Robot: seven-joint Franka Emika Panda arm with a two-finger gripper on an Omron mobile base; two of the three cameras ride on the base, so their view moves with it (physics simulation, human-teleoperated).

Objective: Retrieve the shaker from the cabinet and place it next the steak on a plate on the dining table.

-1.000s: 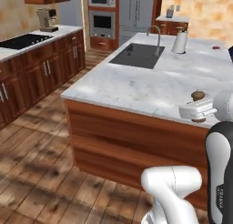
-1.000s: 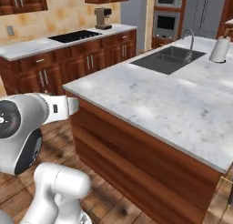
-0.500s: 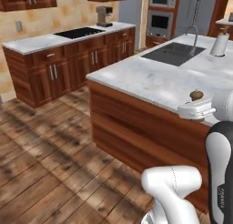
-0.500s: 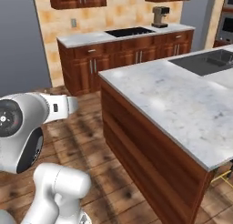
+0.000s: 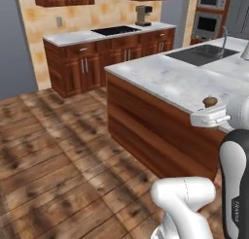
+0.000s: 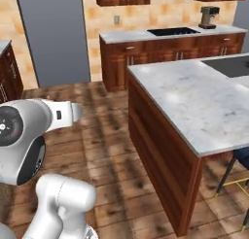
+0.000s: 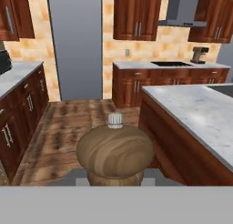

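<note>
Marble, white and grey-veined, tops the dining table, the largest thing before me; its reddish wood base meets the plank floor, and its near corner juts toward my base in the right base view. I see the inset sink set toward the far end of that top, with a curved faucet at its far edge.

Behind the island, a wall counter runs along the tiled wall, carrying a black cooktop and a coffee maker toward its right end. Reddish-brown upper cabinets hang above it, and a grey range hood sits over the cooktop in the hand view. A tall grey panel stands to the left of that counter.

My gripper hangs just off the island's near edge, beside the marble rim rather than over it. Its jaws are clamped on the shaker, whose round wooden knob rises upright from between them in the left base view. In the hand view the shaker's broad turned top sits close to the lens, with a small pale ribbed cap at its tip.
</note>
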